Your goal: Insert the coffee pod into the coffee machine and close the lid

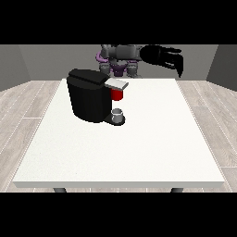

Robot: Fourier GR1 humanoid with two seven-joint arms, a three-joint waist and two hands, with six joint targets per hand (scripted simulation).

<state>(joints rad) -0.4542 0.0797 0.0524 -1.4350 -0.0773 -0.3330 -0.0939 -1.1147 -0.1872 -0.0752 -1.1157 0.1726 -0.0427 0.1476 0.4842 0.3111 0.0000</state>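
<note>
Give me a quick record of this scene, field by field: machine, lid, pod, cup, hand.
machine: black coffee machine on the white table, toward the view's left
lid: grey lid, over the red part
pod: red piece under the lid
cup: small grey cup on the machine's base
hand: hand at the view's right raised, holding nothing

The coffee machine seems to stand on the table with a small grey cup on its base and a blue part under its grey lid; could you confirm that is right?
Not quite: the front view shows the part under the grey lid is red, not blue. The rest holds: the coffee machine stands on the table with a small grey cup on its base.
</note>
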